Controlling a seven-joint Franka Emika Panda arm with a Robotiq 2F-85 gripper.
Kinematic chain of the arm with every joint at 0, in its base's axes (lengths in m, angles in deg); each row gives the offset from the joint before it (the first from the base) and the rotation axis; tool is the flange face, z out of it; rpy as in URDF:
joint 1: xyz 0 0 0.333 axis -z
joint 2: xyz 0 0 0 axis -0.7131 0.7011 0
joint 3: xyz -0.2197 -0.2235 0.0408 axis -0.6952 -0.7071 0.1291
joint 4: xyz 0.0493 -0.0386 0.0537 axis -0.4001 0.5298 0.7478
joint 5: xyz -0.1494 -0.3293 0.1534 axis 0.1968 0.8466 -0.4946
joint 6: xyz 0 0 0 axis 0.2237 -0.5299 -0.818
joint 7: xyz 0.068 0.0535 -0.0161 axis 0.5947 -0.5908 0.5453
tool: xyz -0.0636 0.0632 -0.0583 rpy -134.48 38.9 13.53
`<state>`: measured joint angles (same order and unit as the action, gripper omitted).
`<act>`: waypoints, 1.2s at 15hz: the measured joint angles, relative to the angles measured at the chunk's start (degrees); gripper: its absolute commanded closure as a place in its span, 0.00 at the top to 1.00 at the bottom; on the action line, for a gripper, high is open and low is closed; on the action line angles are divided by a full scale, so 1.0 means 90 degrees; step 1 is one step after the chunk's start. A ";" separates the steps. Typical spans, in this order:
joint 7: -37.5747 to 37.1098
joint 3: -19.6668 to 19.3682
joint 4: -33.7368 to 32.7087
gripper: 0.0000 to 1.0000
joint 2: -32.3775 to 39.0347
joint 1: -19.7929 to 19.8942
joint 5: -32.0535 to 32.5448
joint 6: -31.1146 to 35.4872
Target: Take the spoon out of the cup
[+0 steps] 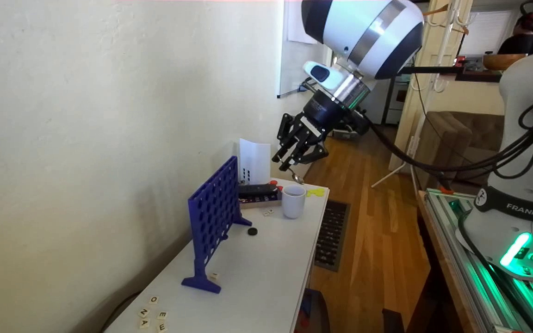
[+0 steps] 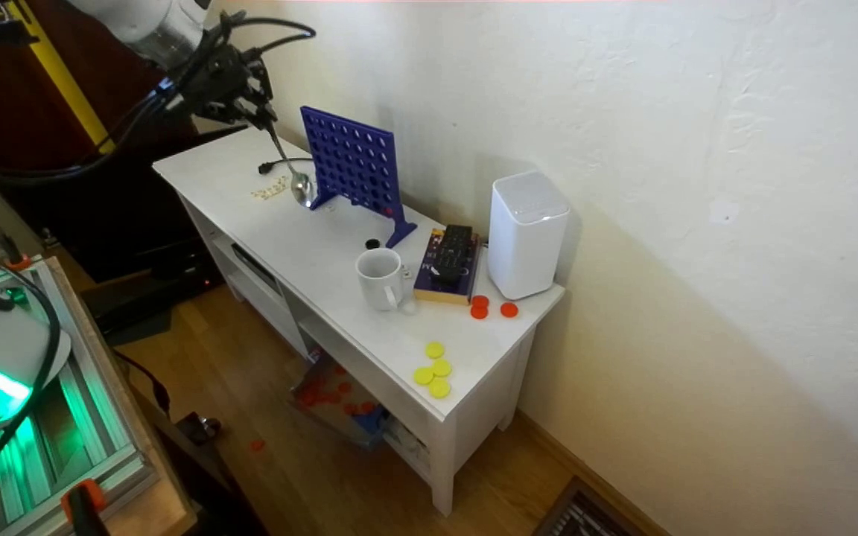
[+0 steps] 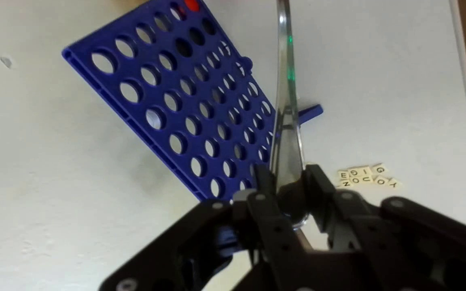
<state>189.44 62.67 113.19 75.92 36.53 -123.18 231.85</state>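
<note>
Wrist view: 1 silvery spoon (image 3: 286, 91), glinting green.

Spoon (image 2: 302, 187): silvery metal, oval bowl, slim handle. It's out of the cup (image 2: 380, 279), handle end pinched in the gripper (image 3: 290, 182), tilted, bowl hanging down below the gripper. Cup: small, white, cylindrical, with a side handle; upright on the tabletop (image 2: 321, 249), lower than the gripper, touching neither gripper nor spoon.

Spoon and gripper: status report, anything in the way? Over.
Gripper shut on spoon. Spoon out of the cup, held aloft, bowl lowermost. Blue game board upright, apart from the spoon; doesn't appear to block it.
</note>
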 measured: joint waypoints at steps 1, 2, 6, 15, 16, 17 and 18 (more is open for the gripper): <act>-0.0005 0.0245 -0.0235 0.07 0.0243 -0.0108 0.0008 0.0435; -0.0004 0.0424 -0.0507 0.07 0.0552 -0.0165 0.0092 0.0837; -0.0372 0.0446 -0.1337 0.07 0.2033 -0.0350 0.1276 0.2091; 0.0419 0.0018 -0.3013 0.27 0.5230 -0.0425 0.0796 0.3362; 0.0419 0.0021 -0.3086 0.27 0.5308 -0.0428 0.0785 0.3404; 0.0419 0.0023 -0.3127 0.27 0.5324 -0.0428 0.0776 0.3418; 0.0419 0.0024 -0.3149 0.07 0.5318 -0.0428 0.0772 0.3430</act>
<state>193.21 62.89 84.85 123.79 32.68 -116.23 262.72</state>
